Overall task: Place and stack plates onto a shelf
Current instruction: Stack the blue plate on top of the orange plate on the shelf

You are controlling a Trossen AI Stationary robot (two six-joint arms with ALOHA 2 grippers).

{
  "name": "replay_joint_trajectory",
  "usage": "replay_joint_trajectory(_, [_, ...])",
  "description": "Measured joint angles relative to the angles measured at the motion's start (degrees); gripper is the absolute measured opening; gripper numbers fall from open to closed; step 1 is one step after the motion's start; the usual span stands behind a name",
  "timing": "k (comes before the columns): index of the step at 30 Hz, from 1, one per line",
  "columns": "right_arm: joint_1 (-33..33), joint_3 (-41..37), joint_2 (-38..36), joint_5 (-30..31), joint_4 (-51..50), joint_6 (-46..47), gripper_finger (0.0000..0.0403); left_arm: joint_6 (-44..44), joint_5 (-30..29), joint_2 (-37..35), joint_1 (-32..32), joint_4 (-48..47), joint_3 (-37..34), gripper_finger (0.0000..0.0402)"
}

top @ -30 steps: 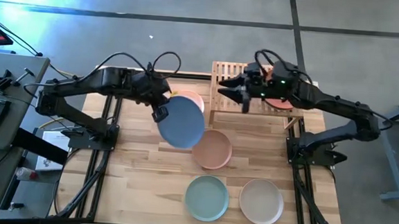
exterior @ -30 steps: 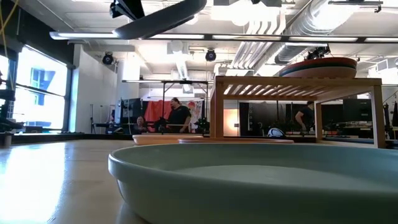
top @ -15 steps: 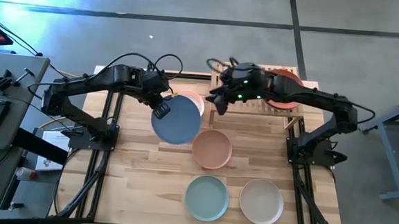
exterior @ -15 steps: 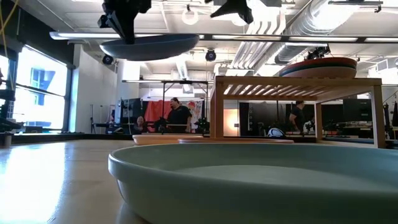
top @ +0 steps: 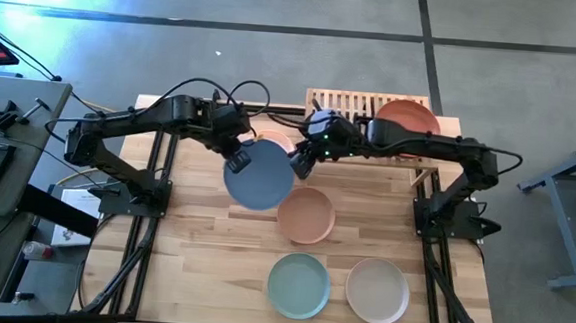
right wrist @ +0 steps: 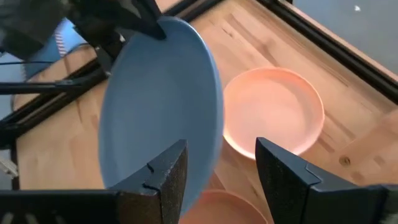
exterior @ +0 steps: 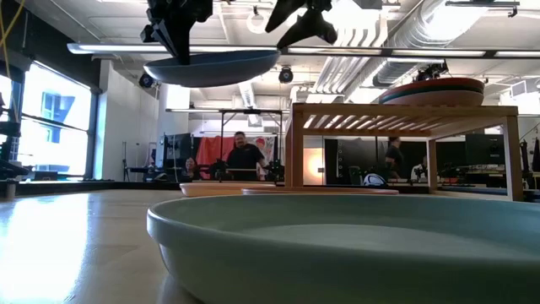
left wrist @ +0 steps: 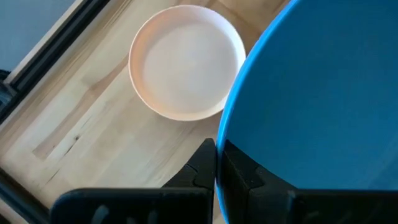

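Nearest the bottom edge of the high view, the round matte mint plate point(top: 298, 285) and the beige plate point(top: 377, 290) lie side by side on the butcher-block tabletop point(top: 202, 256), untouched. Above them at centre sits the salmon plate point(top: 306, 215), and the pale pink plate point(top: 275, 142) lies beyond, half hidden. My left gripper point(top: 236, 158) is clamped on the rim of the light blue plate point(top: 260, 175), holding it in the air left of centre. My right gripper point(top: 298, 162) reaches its edge with fingers apart, for a handover, I judge. Farthest, at the top, the pale slatted wooden shelf point(top: 337, 103) carries a stack with the rust red plate point(top: 408, 117) on top. I count five plates left to shelve.
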Motion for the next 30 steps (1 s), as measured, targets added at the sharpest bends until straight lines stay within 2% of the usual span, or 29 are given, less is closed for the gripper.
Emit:
replay_joint_trajectory(12, [0.75, -0.08, 0.00, 1.99, -5.49, 3.39, 0.0169, 4.07, -0.07, -0.11, 0.00, 5.79, 0.00, 0.0000])
replay_joint_trajectory(23, [0.75, -0.11, 0.00, 2.21, -6.46, 7.89, 0.0166, 6.57, -0.49, -0.11, 0.00, 9.65, -0.04, 0.0000])
replay_joint_trajectory(26, [0.75, -0.11, 0.00, 2.20, -6.45, 8.27, 0.0142, 6.68, -0.50, -0.11, 0.00, 9.71, -0.04, 0.0000])
replay_joint_trajectory(30, [0.75, -0.11, 0.00, 2.03, -6.38, 9.32, 0.0082, 6.56, -0.48, -0.11, 0.00, 9.78, -0.04, 0.0001])
